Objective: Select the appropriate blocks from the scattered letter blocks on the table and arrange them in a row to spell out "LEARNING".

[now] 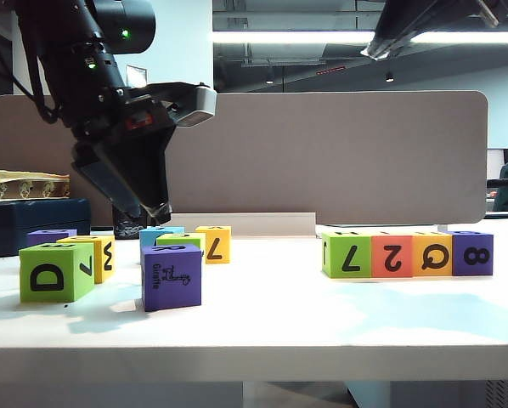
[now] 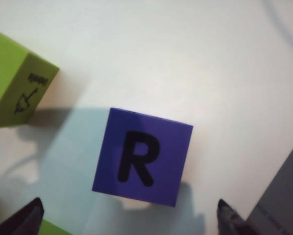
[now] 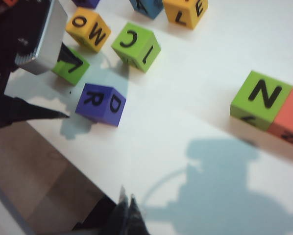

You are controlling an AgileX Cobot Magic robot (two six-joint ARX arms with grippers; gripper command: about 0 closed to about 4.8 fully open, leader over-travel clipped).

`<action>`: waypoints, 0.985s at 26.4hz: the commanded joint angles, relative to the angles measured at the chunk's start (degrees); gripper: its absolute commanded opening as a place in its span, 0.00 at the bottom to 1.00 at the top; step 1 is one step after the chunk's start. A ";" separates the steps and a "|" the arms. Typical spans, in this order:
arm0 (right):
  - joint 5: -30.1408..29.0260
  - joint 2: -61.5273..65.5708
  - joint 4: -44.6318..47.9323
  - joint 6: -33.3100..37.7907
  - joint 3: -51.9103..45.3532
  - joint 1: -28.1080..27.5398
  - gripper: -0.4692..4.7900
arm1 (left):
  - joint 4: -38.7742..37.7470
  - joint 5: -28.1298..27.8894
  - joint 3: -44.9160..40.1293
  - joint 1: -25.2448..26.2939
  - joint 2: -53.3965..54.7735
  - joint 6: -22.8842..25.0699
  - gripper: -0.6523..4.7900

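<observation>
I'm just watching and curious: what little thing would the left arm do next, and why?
Probably lower the left gripper straight down around the purple R block. Its jaws stand wide open just above that block, which lies free on the table, and the row beginning with the green N block needs an R.

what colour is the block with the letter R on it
Purple, with a black R on its top face; clearest in the left wrist view.

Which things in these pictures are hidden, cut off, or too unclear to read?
- Exterior view: the purple block at far left is mostly hidden behind the green "D" block; its letter cannot be seen.
- Left wrist view: the left end effector shows only two fingertips at the frame edge.
- Right wrist view: the coral block is cut off by the frame edge.
- Right wrist view: the right end effector shows only dark, blurred tips.
</observation>
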 commanded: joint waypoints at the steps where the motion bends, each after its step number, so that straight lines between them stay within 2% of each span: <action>1: -0.61 -0.15 -3.39 -0.15 0.22 1.03 0.09 | 1.57 0.85 0.07 -0.33 1.62 4.20 1.00; 5: -0.57 -0.15 -5.22 -0.15 0.22 1.97 0.09 | 1.64 3.21 0.09 -0.39 4.46 4.81 1.00; 10: -0.57 -0.15 -5.84 -0.15 0.22 2.19 0.09 | 2.82 3.15 0.07 -0.39 7.91 4.74 1.00; 15: -0.35 -0.15 -5.77 -0.15 0.22 2.19 0.09 | 4.48 3.19 0.07 -0.42 9.79 1.60 1.00; 19: -0.33 -0.15 -5.75 -0.15 0.22 2.19 0.09 | 6.01 3.19 0.15 -0.44 9.77 0.42 0.85; 21: -0.33 -0.15 -5.73 -0.15 0.22 2.19 0.09 | 6.40 3.10 0.17 -0.42 9.79 -0.24 0.79; 23: -0.28 -0.15 -5.75 -0.15 0.22 2.19 0.09 | 6.58 2.97 0.15 -0.44 9.79 -1.16 0.78; 26: -0.07 -0.15 -5.70 -0.15 0.22 2.19 0.09 | 6.71 2.75 0.17 -0.42 9.79 -3.23 0.67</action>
